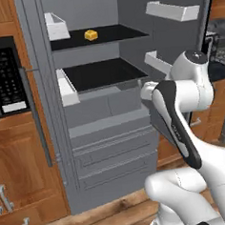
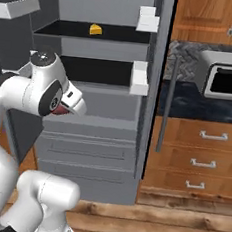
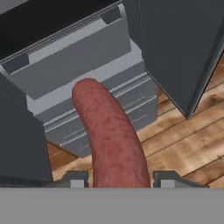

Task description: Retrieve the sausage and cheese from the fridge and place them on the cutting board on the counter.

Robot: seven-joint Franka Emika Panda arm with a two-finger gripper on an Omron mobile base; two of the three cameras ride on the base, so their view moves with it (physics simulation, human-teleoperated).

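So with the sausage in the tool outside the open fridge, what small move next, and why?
Probably swing toward the counter. The tool is shut on the sausage, already outside the fridge; the cheese remains on the upper shelf, and no cutting board is visible here.

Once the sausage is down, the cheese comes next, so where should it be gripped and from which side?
Grip the cheese across its flat sides, coming in level from the fridge's open front; it sits alone on the upper shelf.

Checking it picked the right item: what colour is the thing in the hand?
Mottled reddish-brown: the sausage, best seen in the hand view.
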